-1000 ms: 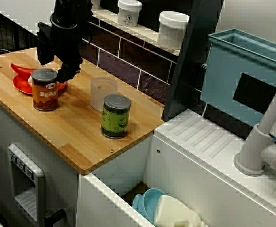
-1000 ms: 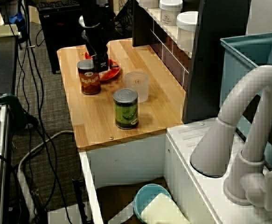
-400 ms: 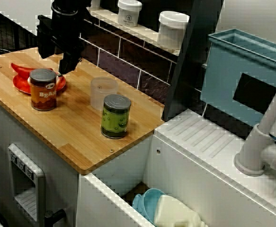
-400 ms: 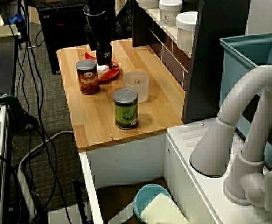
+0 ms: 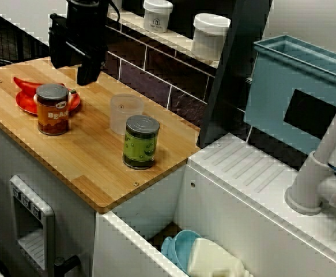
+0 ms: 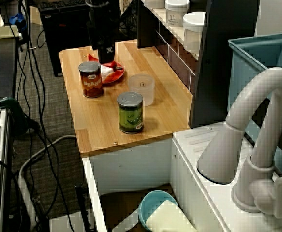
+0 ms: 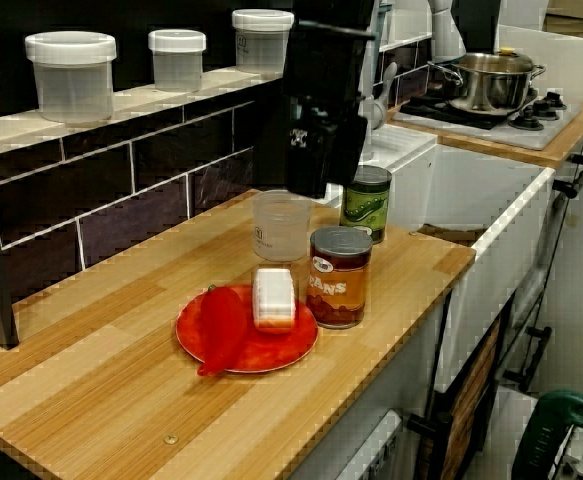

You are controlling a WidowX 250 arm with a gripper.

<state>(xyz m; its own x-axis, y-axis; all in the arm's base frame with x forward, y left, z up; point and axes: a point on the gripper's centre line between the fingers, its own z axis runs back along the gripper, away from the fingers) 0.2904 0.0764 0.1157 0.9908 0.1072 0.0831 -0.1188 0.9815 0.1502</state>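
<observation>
Gripper [image 5: 82, 75] above red plate [image 5: 26, 104], bean can [image 5: 53, 109] nearby

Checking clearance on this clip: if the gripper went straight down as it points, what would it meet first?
The gripper would likely meet the red plate, perhaps the white block on it, beside the bean can; depth unclear.
</observation>
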